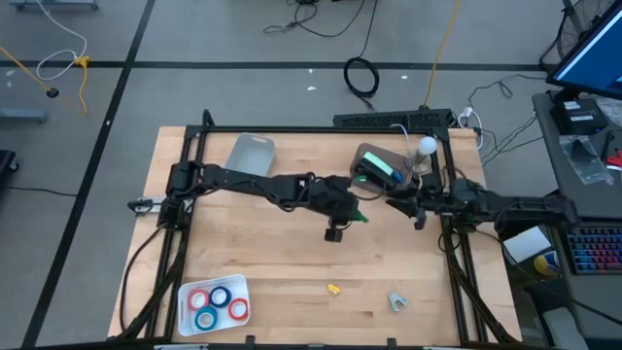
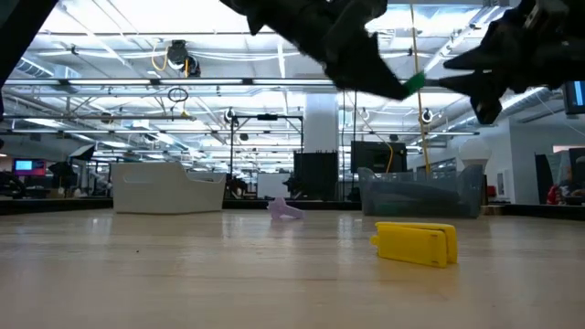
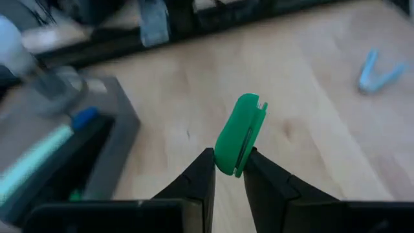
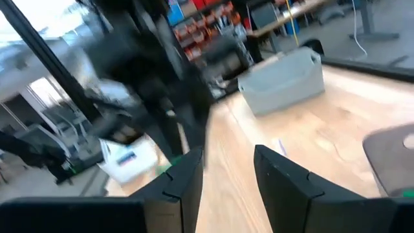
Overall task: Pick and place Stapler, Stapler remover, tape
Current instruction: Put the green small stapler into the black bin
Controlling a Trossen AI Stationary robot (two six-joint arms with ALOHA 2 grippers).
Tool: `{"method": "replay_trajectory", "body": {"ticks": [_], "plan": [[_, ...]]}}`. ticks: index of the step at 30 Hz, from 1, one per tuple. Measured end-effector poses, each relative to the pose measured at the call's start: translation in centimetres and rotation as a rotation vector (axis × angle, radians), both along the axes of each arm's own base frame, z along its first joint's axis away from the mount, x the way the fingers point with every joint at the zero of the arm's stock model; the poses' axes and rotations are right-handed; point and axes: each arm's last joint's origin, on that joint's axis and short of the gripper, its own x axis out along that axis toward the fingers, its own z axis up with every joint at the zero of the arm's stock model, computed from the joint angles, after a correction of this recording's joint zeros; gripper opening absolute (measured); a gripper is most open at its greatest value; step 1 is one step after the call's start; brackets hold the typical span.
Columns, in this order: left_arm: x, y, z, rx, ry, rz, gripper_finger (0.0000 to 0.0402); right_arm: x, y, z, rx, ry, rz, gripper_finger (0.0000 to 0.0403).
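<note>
1. Nearest my low camera, a yellow stapler (image 2: 416,244) lay flat on the wooden table (image 1: 282,253); from above it showed as a small yellow thing (image 1: 333,289) toward the front edge.
2. Along that same front edge, the tape (image 1: 218,302), two red and two blue rolls, sat in a white tray (image 1: 187,313) at the left corner.
3. A pale blue staple remover (image 1: 397,302) lay on the bare wood to the right of the stapler, well apart from it.
4. Above mid-table, my left gripper (image 3: 229,173) was pinching a small green stapler (image 3: 239,134) between its two fingers, the piece standing up out of the tips and clear of the table.
5. My right gripper (image 4: 226,169) hung just beside it on the right, fingers spread with nothing between them.
6. Behind both grippers, a grey tray (image 1: 374,165) held long teal and blue items that I could not make out.
7. At the far left of the table sat a grey bin (image 1: 252,154).
</note>
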Motion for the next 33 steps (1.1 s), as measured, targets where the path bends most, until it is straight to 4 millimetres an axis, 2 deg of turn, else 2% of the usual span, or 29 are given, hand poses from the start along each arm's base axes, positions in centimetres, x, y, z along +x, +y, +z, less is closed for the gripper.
{"method": "replay_trajectory", "body": {"ticks": [4,13,33], "plan": [[0.3,0.0,0.6,-0.016,-0.059,0.031,0.0074,0.9,-0.1,-0.3,-0.038,0.036,0.001,0.013],[0.4,0.1,0.8,-0.046,-0.073,0.061,0.0074,2.0,-0.1,0.5,-0.119,-0.053,-0.002,0.013],[0.5,0.2,1.0,-0.143,-0.094,0.162,0.0074,3.5,-0.1,-1.2,-0.127,0.084,0.066,0.0132]]}}
